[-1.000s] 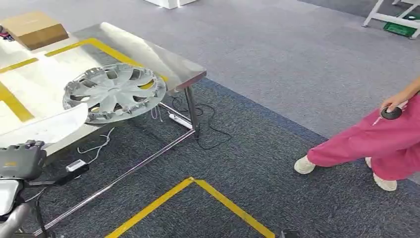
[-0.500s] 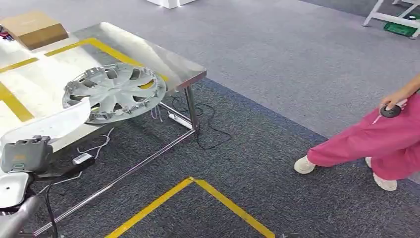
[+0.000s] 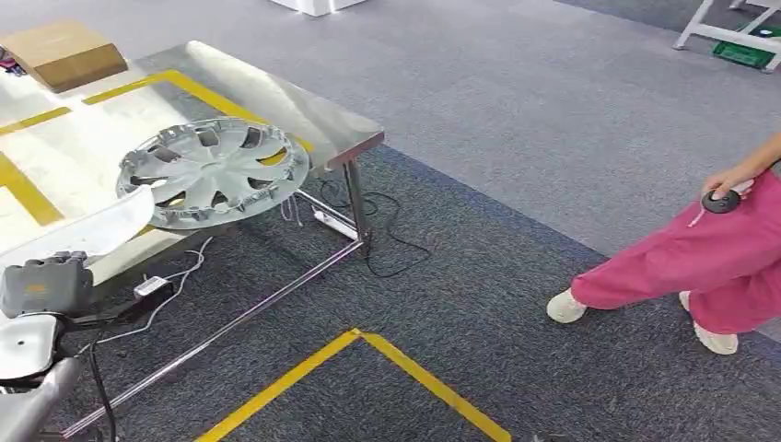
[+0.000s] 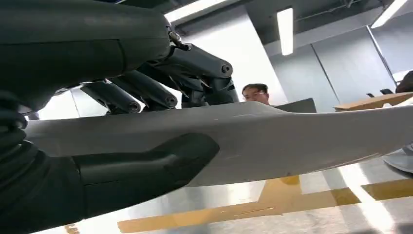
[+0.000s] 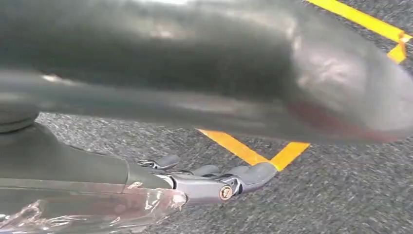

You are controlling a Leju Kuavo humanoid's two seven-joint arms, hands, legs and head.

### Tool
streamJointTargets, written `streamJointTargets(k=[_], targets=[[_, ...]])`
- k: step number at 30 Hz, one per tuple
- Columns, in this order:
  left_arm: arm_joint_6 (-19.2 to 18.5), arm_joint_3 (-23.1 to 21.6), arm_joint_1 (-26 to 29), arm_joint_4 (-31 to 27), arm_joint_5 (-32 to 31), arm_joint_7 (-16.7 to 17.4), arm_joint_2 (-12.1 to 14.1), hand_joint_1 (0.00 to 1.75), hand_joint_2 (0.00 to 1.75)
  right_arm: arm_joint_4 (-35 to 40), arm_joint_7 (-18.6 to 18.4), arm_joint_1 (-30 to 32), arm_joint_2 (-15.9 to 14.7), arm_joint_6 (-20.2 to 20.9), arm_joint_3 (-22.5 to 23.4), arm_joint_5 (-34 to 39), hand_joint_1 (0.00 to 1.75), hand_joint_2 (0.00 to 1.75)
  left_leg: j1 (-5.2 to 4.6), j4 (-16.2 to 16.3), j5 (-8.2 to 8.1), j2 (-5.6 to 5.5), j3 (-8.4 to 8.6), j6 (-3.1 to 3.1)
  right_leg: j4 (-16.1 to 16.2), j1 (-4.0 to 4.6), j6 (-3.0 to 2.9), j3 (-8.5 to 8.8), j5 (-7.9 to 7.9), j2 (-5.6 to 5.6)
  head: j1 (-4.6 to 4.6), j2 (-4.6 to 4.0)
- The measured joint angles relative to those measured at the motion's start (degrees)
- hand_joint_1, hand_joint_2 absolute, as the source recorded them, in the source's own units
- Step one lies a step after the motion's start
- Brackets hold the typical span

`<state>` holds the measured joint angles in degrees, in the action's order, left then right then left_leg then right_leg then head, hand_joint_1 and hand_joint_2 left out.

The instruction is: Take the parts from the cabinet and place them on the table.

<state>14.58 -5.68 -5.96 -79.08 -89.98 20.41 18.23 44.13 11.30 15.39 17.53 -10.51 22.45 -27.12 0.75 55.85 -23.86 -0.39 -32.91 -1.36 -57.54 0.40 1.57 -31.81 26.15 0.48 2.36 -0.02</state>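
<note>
Here the left hand point(image 4: 97, 122) pinches a long pale grey plastic trim panel point(image 4: 272, 141) between thumb and fingers point(image 4: 146, 95); beyond them, its far end could clip the silver hubcap point(image 3: 214, 170) on the steel worktop point(image 3: 304, 115).

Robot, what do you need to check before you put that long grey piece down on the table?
1. Grip on the long grey part: ok, the left hand holds it, thumb under, fingers over.
2. Part above the steel table: ok, its end overhangs the near edge.
3. Room beside the hubcap: not ok, the part's tip sits very close to it.
4. Person: ok, standing well away from the table.
5. Right hand: ok, open, hanging over the carpet.
</note>
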Motion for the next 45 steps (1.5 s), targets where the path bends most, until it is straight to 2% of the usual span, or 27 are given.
streamJointTargets(k=[11, 17, 23, 30, 41, 45], targets=[[0.44, 1.09, -0.5, 1.46, 0.0, 0.04, -0.77, 1.75, 1.75, 1.05, -0.07, 0.66, 0.04, -0.31, 0.0, 0.61, 0.0, 0.0, 0.0, 0.0, 0.0, 0.0, -0.02, 0.0, 0.0, 0.0, 0.0, -0.01, 0.0, -0.01, 0.02, 0.0], [0.2, 1.09, -1.02, 2.43, 0.0, 1.46, -1.77, 1.75, 1.75, 2.33, -0.24, 1.37, 0.11, -0.11, 0.13, 1.22, 0.0, 0.0, 0.0, 0.02, 0.0, 0.0, -0.04, 0.01, 0.0, -0.01, 0.0, -0.06, 0.0, -0.01, 0.02, 0.0], [-2.25, -2.69, -1.29, 1.09, -0.02, 6.1, -2.93, 1.75, 1.75, 6.36, -1.51, 2.8, 1.03, 2.34, 1.88, -0.11, 0.0, 0.0, -0.03, 0.03, 0.0, 0.0, -0.06, 0.01, 0.0, -0.03, 0.03, -0.04, -0.03, 0.0, 0.0, 0.0], [-1.49, -5.51, -1.34, 0.41, -0.02, 7.06, -2.88, 1.75, 1.75, 8.26, -1.53, 3.62, 1.6, 2.38, 3.13, 0.0, 0.0, 0.0, -0.04, 0.03, 0.01, 0.01, -0.06, 0.01, 0.0, -0.04, 0.06, -0.06, -0.04, 0.01, 0.02, 0.0], [-0.63, -6.86, -1.35, -0.7, -0.02, 7.48, -2.88, 1.75, 1.75, 10.03, -2.05, 4.23, 1.9, 2.19, 3.43, 0.96, 0.0, 0.0, -0.04, 0.03, 0.06, 0.01, -0.08, 0.09, 0.0, -0.04, 0.06, -0.06, -0.06, 0.0, 0.02, 0.0], [-0.48, -7.26, -1.33, -0.85, -0.02, 9.42, -2.64, 1.75, 1.75, 10.36, -2.38, 4.52, 1.92, 2.14, 3.43, 1.01, 0.0, 0.0, -0.05, 0.03, 0.06, 0.01, -0.09, 0.09, 0.0, -0.04, 0.03, -0.05, -0.08, 0.0, 0.02, 0.0]])
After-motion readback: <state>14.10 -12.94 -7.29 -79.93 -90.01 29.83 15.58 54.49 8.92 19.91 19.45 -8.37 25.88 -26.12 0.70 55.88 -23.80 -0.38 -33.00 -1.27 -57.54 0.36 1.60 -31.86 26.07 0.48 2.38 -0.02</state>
